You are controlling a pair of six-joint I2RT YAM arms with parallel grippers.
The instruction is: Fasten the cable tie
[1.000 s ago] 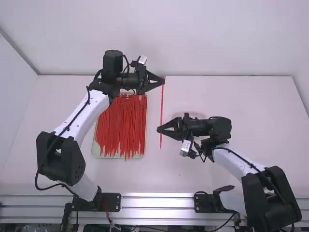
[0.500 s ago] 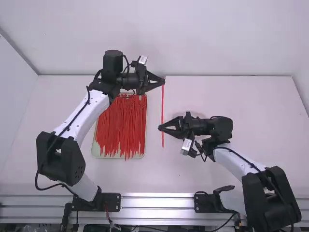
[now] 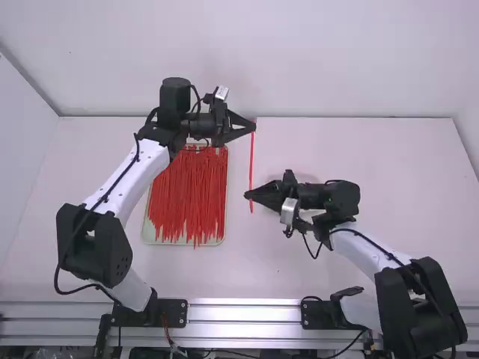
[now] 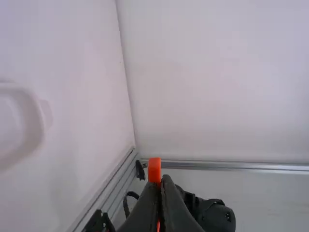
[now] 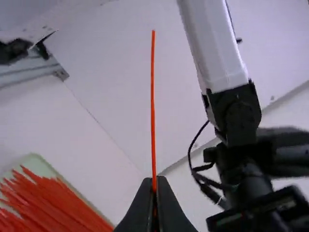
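Slippage worries me: with my left end effector clenched on the head of the cable tie and my right end effector pinching its tail over the bench, a careless twist while looping could tug the thin strip free.

Loaded tray just beside cable tie

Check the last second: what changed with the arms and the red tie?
The right gripper rolled at the wrist and shut on the cable tie partway along. A second ago its fingers were spread on either side of it. Unchanged: the left gripper stays clamped on the tie's head end, the tie is held roughly level, and the pile of spare ties has not moved.
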